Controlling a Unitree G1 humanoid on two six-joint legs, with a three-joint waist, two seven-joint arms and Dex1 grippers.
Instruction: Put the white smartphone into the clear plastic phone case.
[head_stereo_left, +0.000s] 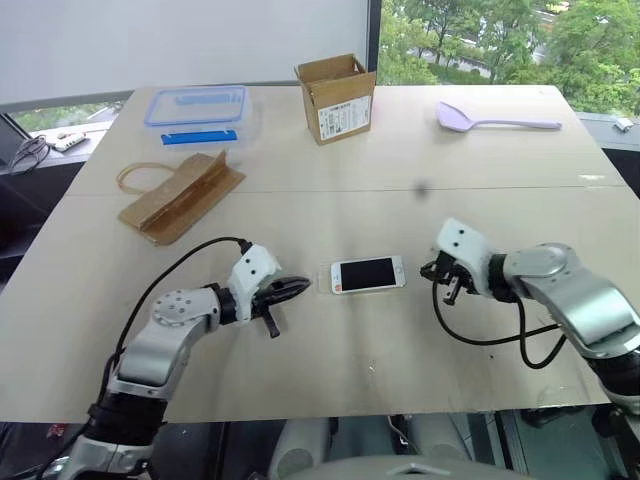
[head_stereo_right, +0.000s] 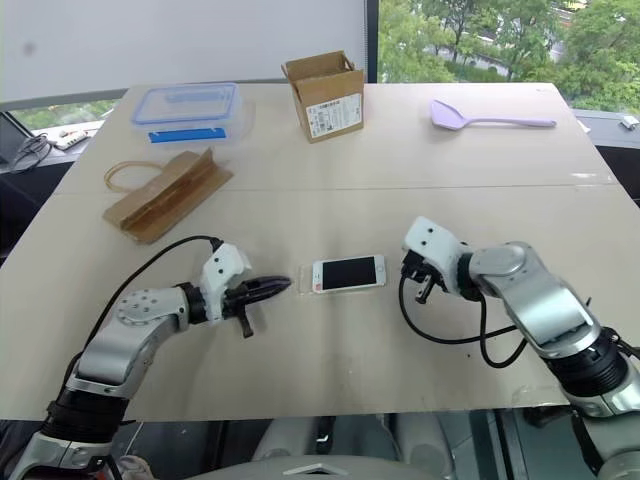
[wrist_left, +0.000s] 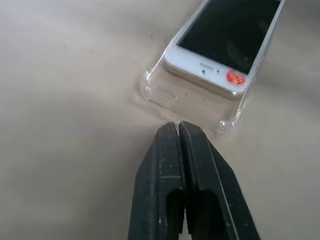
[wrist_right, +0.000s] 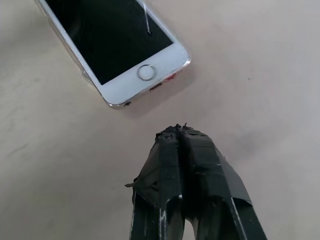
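white smartphone | screen up, partly seated in clear plastic phone case, case's end jutting past it toward left gripper | mid-worktop, nearer the front edge | long axis left-right, between both grippers | left gripper closed, empty, tips just short of case, nearer | right gripper closed, empty, near opposite end
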